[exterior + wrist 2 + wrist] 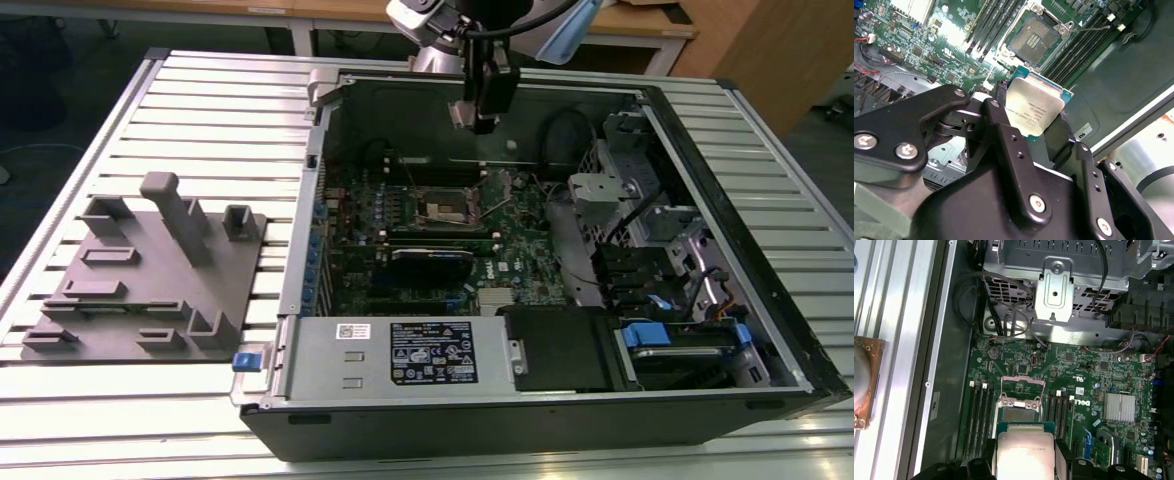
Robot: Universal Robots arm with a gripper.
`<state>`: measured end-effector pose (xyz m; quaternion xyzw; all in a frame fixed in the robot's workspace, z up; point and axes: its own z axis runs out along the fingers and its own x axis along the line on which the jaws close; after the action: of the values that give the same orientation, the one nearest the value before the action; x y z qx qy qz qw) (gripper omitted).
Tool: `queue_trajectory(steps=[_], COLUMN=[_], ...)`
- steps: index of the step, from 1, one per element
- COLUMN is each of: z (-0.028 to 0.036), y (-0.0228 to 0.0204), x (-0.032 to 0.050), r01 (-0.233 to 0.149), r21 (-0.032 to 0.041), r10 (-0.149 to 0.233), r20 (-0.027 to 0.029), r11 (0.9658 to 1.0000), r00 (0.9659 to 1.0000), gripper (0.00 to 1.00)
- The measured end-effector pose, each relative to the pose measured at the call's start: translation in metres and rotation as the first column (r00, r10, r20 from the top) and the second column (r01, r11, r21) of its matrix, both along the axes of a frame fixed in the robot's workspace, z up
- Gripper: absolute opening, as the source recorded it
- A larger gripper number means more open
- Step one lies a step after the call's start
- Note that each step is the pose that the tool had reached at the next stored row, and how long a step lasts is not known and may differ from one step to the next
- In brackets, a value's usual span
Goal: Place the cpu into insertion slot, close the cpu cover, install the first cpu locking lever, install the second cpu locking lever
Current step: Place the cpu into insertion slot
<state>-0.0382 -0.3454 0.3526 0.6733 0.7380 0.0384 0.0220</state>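
My gripper hangs over the far part of the open computer case, shut on the cpu, a flat square chip with a silver-grey top. In both wrist views the black fingers clamp two opposite edges of the cpu. The insertion slot lies below and apart from the chip, its pale grid bare. It sits mid-board in the exterior view and is partly hidden behind the chip in the first wrist view. The cpu cover, a silvery frame, stands tipped up at the socket's right side in the exterior view.
Long black memory slots flank the socket on both sides. A metal drive cage and cables fill the exterior view's right. The labelled power supply lies along the case's near wall. A grey fixture plate rests on the slatted table.
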Motion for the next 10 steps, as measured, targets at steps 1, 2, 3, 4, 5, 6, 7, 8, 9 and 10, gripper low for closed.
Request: queue_trajectory(steps=[1, 2, 3, 4, 5, 6, 7, 8, 9, 10], z=[-0.0002, -0.0005, -0.0008, -0.0011, -0.0013, -0.0016, -0.0018, -0.0019, -0.0021, -0.0024], y=[0.0, 0.0, 0.0, 0.0, 0.0, 0.0, 0.0, 0.0, 0.0, 0.0], x=[0.0, 0.0, 0.0, 0.0, 0.0, 0.0, 0.0, 0.0, 0.0, 0.0], r01=[0.001, 0.003, 0.003, 0.004, 0.005, 0.006, 0.007, 0.008, 0.009, 0.01], r21=[0.0, -0.0001, -0.0001, 0.0, 0.0, -0.0001, -0.0001, -0.0002, -0.0002, 0.0], r10=[-0.001, -0.003, -0.003, -0.004, -0.005, -0.006, -0.007, -0.008, -0.009, -0.01], r20=[0.0, 0.0, 0.0, 0.0, 0.0, -0.0001, 0.0, -0.0001, -0.0001, 0.0], r11=[1.0, 1.0, 1.0, 1.0, 1.0, 1.0, 1.0, 1.0, 1.0, 1.0], r00=[1.0, 1.0, 1.0, 1.0, 1.0, 1.0, 1.0, 1.0, 1.0, 1.0], gripper=[0.54, 0.54, 0.54, 0.54, 0.54, 0.54, 0.54, 0.54, 0.54, 0.54])
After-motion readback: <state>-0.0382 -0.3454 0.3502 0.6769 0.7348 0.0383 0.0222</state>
